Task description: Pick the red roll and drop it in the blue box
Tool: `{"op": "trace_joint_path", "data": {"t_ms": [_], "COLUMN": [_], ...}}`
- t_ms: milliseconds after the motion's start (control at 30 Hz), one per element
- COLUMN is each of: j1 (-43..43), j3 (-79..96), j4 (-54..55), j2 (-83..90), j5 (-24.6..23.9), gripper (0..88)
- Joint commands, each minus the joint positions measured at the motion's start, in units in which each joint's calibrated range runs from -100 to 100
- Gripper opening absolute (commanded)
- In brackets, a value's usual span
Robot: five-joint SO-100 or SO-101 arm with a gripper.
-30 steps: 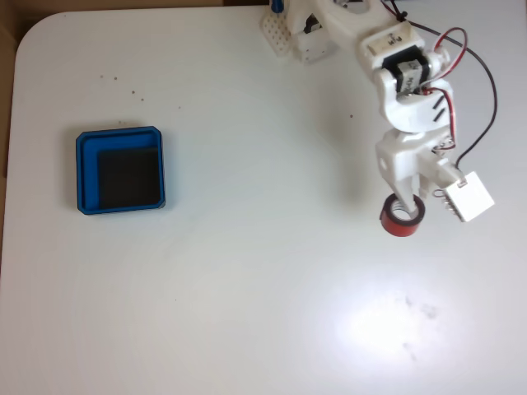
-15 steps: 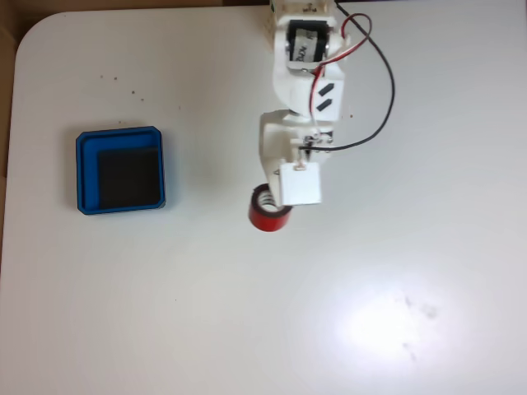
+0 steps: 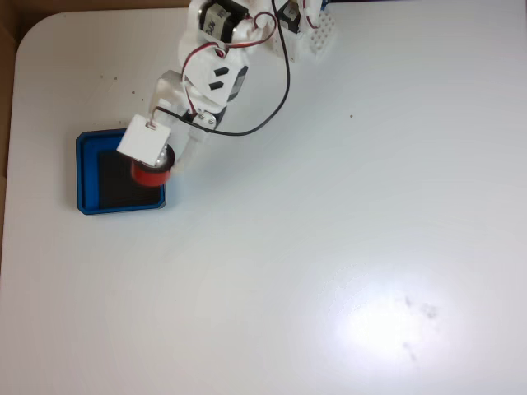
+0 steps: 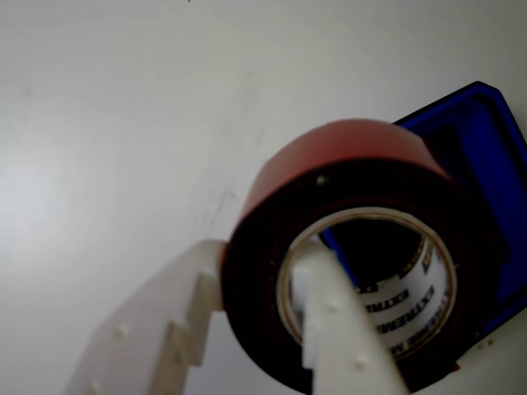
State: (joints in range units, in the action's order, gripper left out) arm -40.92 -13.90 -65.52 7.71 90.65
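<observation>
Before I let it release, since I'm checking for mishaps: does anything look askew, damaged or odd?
Nothing stands out. The gripper pinches the red roll's wall, one finger through its hollow centre, over the blue box's right side in the fixed view. The box looks intact and sits flat on the white table.

Red roll [image 3: 151,174] with pale core; blue box [image 3: 86,176] floored black.
</observation>
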Motion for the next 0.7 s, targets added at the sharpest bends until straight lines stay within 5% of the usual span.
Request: {"op": "trace_joint_path", "data": {"t_ms": [0, 667], "j1": [-3.0, -14.5], "j3": [0.2, -0.5], "j4": [0.0, 0.9], "j2": [2.4, -6.0], "j5": [0.3, -0.2], "gripper": [0.5, 0.5]}}
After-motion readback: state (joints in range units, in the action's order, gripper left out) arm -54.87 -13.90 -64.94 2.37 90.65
